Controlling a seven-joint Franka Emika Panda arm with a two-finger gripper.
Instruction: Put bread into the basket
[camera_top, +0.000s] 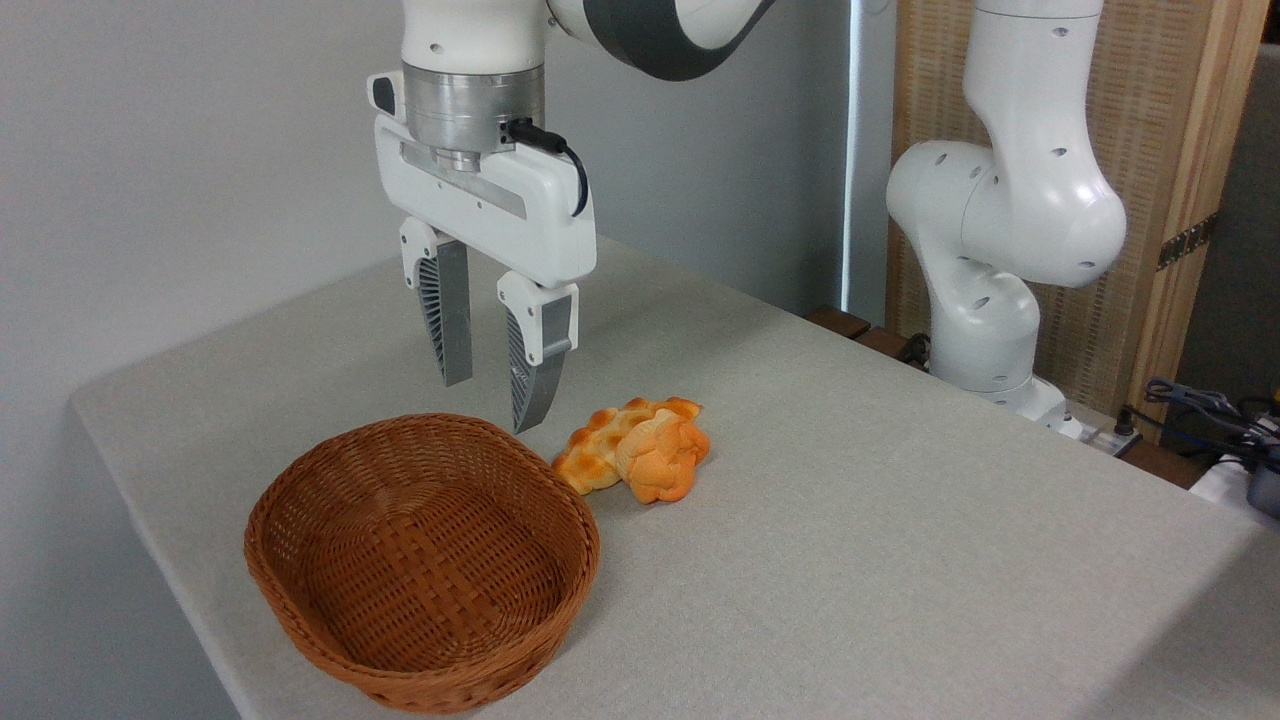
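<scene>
While bread lies outside, basket holds nothing.

A plain grey wall stands behind the cloth-covered bench; a woven wood-framed screen rises at its far right corner.

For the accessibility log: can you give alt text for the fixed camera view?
An open gripper hangs empty above the far rim of an empty wicker basket on a grey table. To its right the small orange bun lies against a braided loaf.
</scene>
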